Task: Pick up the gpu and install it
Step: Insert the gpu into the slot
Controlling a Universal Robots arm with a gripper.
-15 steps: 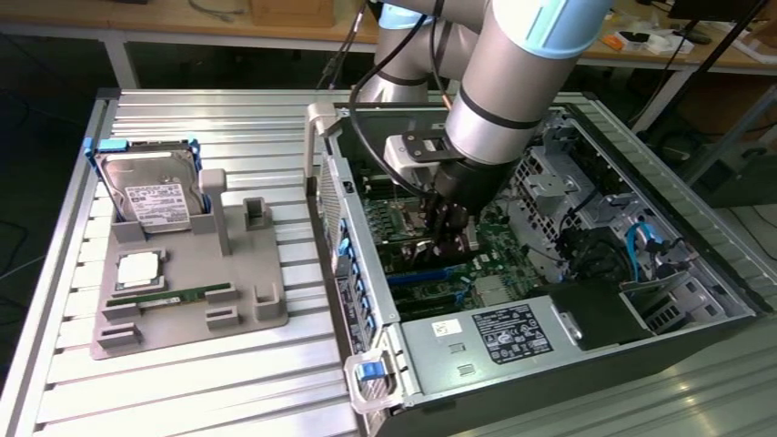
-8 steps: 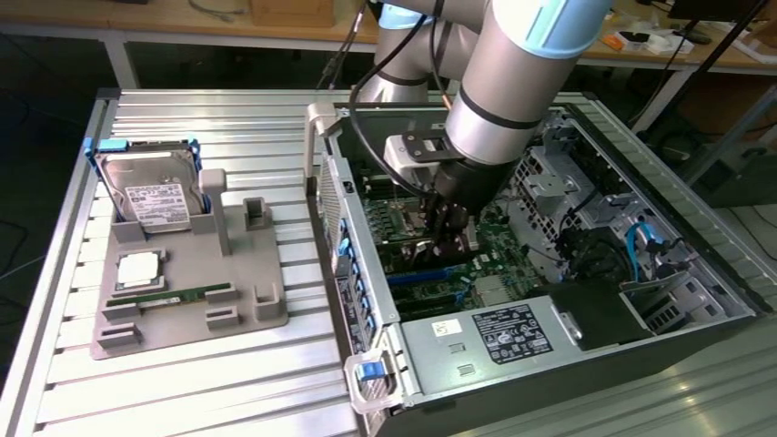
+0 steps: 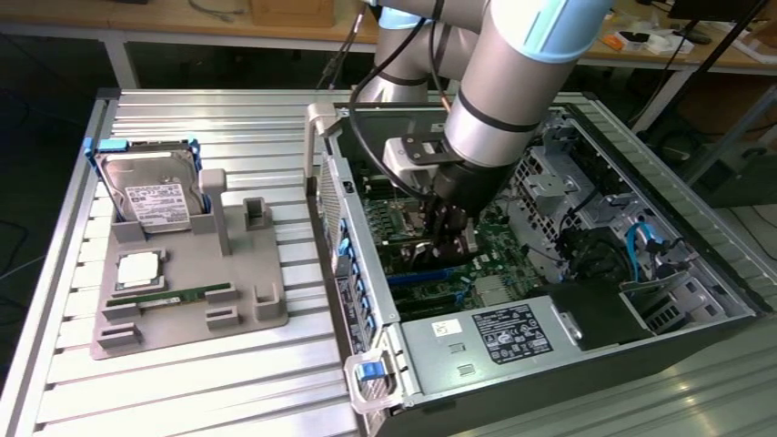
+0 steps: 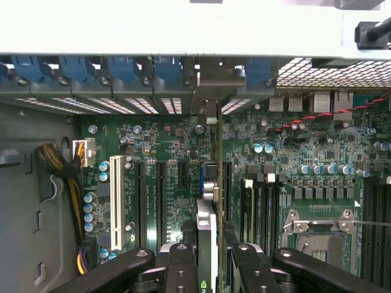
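Black fingers (image 4: pixel 183 268) are closed in tight on the gpu (image 4: pixel 209 221), one on each flat side, so the gripper (image 3: pixel 449 238) has the card firmly pinched. We see the card edge-on in the wrist view, a thin dark-green board standing upright over the motherboard (image 4: pixel 165 152). It lines up with the black expansion slots, well to the right of the white PCI slot (image 4: pixel 115 195). Its far end reaches toward the row of blue-clipped slot openings in the case's rear wall. Whether the card's edge is down in a slot or just above it, I cannot tell.

Over in the exterior view, the arm plunges down from the upper centre of the frame into the open computer case (image 3: pixel 364 300). The gripper is deep inside, in the middle of the frame, over the green board. The power supply (image 3: pixel 510 332) sits below it in the frame, towards the lower right.

Out on the exterior view's left, a grey fixture (image 3: pixel 182 319) rests on the ribbed aluminium table (image 3: pixel 218 401). A silver hard drive (image 3: pixel 152 196) stands propped at its upper end. A CPU (image 3: pixel 137 269) lies lower on the fixture, and a narrow green RAM stick (image 3: pixel 170 298) lies just below that. All of these are well apart from the gripper.
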